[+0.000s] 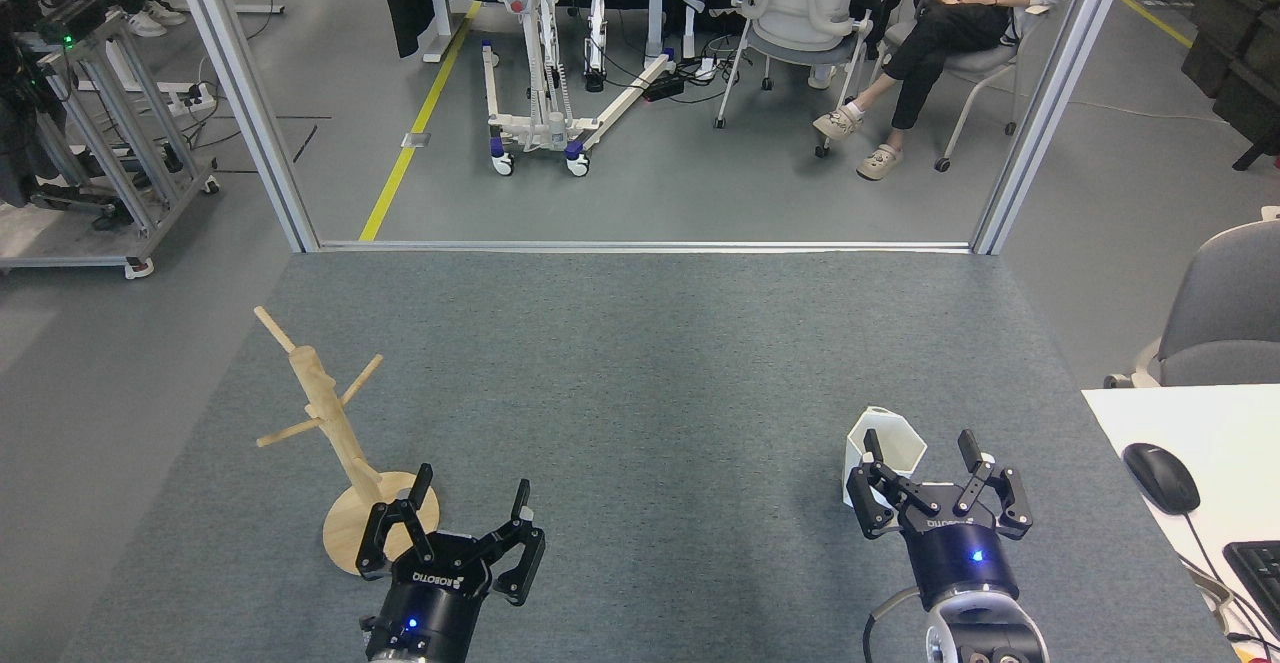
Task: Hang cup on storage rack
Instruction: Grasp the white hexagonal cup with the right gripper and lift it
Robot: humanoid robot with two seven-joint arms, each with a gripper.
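A white faceted cup (888,448) stands upright on the grey table, near the front right. My right gripper (919,446) is open just in front of it, its left finger overlapping the cup's near wall and its right finger standing apart to the right. The wooden storage rack (322,413) stands at the front left on a round disc base, its post leaning up and left with bare pegs. My left gripper (472,492) is open beside the base, holding nothing, and its left finger overlaps the disc's edge.
A white desk (1215,423) with a black mouse (1160,477) and a keyboard corner lies at the right edge. Beyond the table's far edge (640,246) are metal frame posts, a wheeled stand, chairs and a seated person.
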